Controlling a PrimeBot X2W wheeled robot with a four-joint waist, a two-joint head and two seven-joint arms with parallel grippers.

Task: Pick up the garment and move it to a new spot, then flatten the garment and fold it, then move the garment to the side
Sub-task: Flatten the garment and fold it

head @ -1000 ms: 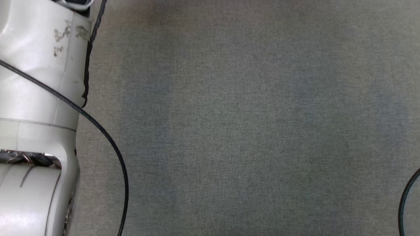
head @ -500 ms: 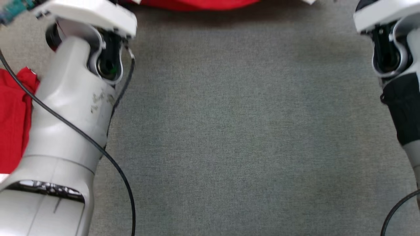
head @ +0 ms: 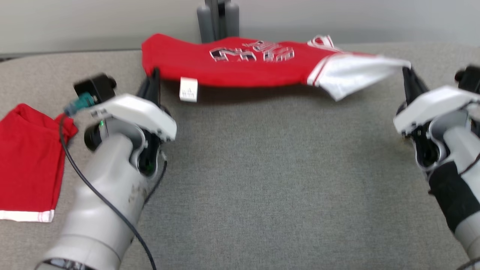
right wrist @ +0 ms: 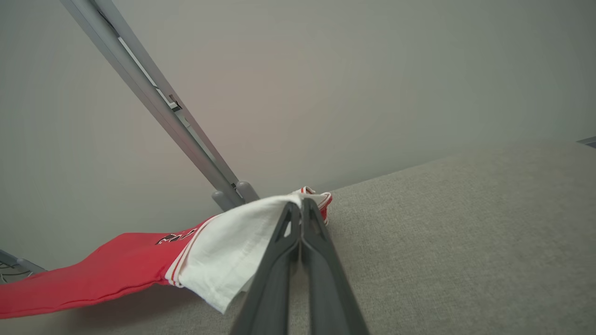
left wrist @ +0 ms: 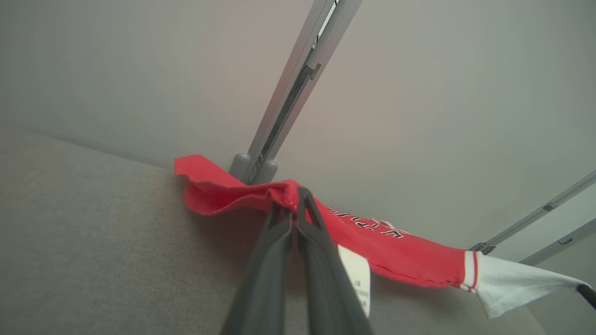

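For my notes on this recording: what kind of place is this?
Probably an indoor test room or lab: a table covered in grey cloth, a plain pale wall and a metal post behind it.

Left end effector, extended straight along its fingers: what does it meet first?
The left end effector is shut on the red garment, so that comes first. Beyond it, probably the grey post or the wall; depth unclear.

It looks like a robot lab or test bay rather than a home — a broad work surface covered in plain grey fabric runs up to bare, pale partition panels at 12 o'clock, which meet at a slotted grey metal upright — office-style fittings throughout.
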